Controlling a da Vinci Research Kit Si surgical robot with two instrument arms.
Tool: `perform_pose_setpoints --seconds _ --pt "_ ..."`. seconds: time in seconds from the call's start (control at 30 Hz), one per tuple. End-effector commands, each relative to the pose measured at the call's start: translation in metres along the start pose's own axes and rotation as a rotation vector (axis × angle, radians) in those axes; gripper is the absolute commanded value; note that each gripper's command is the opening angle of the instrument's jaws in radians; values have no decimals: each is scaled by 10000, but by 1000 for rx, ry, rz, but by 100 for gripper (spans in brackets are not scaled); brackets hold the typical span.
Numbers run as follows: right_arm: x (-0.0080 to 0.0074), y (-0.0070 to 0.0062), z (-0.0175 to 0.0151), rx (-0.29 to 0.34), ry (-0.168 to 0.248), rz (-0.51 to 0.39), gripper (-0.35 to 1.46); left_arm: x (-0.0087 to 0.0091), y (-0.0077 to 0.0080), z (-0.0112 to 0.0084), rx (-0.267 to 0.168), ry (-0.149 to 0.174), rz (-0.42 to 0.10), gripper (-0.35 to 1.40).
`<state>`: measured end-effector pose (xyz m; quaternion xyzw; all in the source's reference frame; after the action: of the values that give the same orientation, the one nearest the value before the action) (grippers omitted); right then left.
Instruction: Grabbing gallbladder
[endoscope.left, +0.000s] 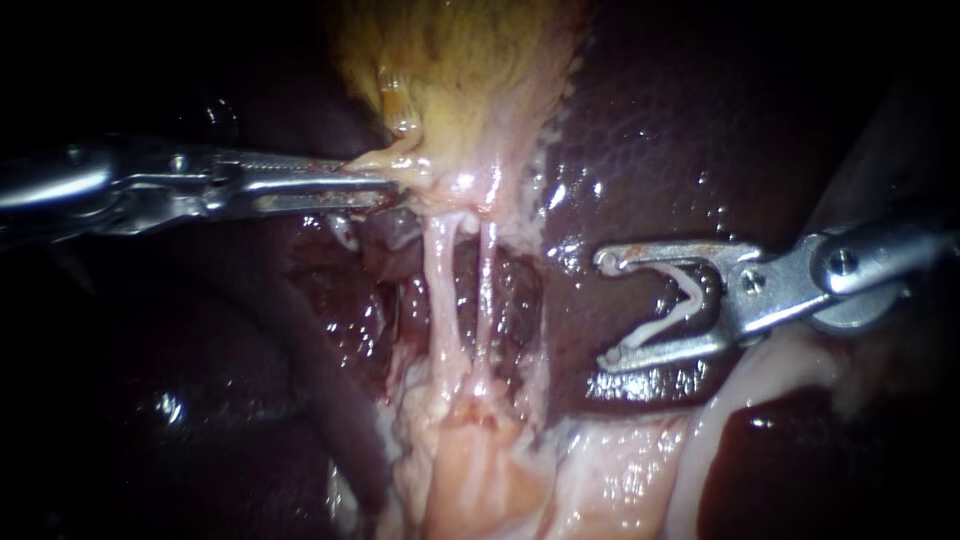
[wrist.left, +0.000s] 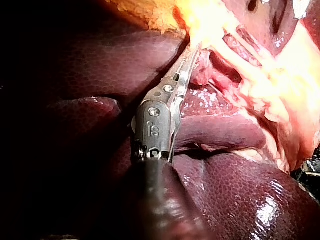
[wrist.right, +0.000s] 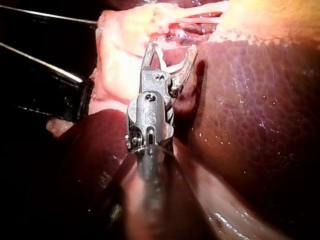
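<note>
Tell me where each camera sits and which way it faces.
Endoscope: close to the tissue, facing gallbladder, tubes and liver; left instrument and right instrument both show.
Left wrist: on the left arm, looking along its shaft to the gripped gallbladder.
Right wrist: on the right arm, looking along its instrument, holding a clip, over liver.
Shared: all see the tubes.

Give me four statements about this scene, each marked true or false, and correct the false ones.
1. The left instrument has its jaws shut on the lower edge of the gallbladder. True.
2. The right instrument grips a tube. False: its jaws stand wide apart over the liver, carrying a white clip, clear of both tubes.
3. Two pale tubes run down from the gallbladder. True.
4. A clip already sits on one tube. False: no clip shows on either tube.
</note>
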<state>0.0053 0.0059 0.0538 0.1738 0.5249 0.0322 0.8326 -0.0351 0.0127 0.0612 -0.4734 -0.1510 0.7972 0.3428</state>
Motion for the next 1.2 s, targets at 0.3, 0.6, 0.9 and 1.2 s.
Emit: perform_pose_setpoints --seconds 0.3,0.6,0.9,1.2 --pt "-1 1 -1 0 0 0 50 22 22 -20 2 -1 -25 -35" --pt "-2 1 -1 1 0 0 50 54 32 -54 -14 -4 -43 -35" --pt "-2 1 -1 0 0 0 50 73 32 -82 -19 18 -56 -35" --pt "-2 1 -1 0 0 0 50 72 34 -82 -18 18 -56 -35"
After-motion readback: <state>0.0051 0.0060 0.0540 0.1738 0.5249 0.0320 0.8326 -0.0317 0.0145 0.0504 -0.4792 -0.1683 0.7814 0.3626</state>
